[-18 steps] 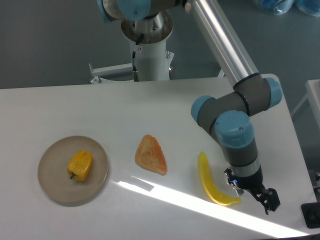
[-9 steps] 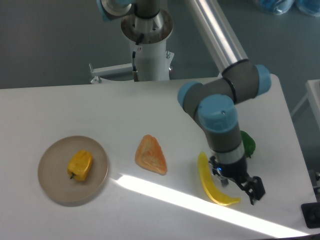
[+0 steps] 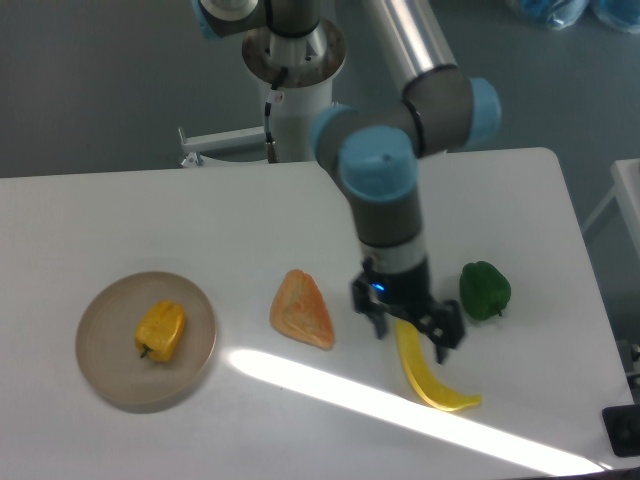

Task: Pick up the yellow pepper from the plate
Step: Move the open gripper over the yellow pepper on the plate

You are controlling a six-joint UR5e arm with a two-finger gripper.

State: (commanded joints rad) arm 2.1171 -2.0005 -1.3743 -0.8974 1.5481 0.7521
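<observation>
The yellow pepper (image 3: 161, 331) lies on the round tan plate (image 3: 105, 367) at the left of the table, its small dark stem toward the front. My gripper (image 3: 408, 327) hangs over the middle-right of the table, above the far end of a long yellow banana-shaped piece (image 3: 427, 375), far to the right of the plate. Its two dark fingers stand apart with nothing between them.
An orange triangular slice (image 3: 302, 310) lies between the plate and the gripper. A green pepper (image 3: 485, 290) sits to the gripper's right. The arm's base column (image 3: 296, 100) stands behind the table. A bright sunlight band crosses the front of the table.
The gripper has swung left and toward the back, from near the front right corner to above the banana piece. The green pepper has come into view. The yellow pepper has not moved.
</observation>
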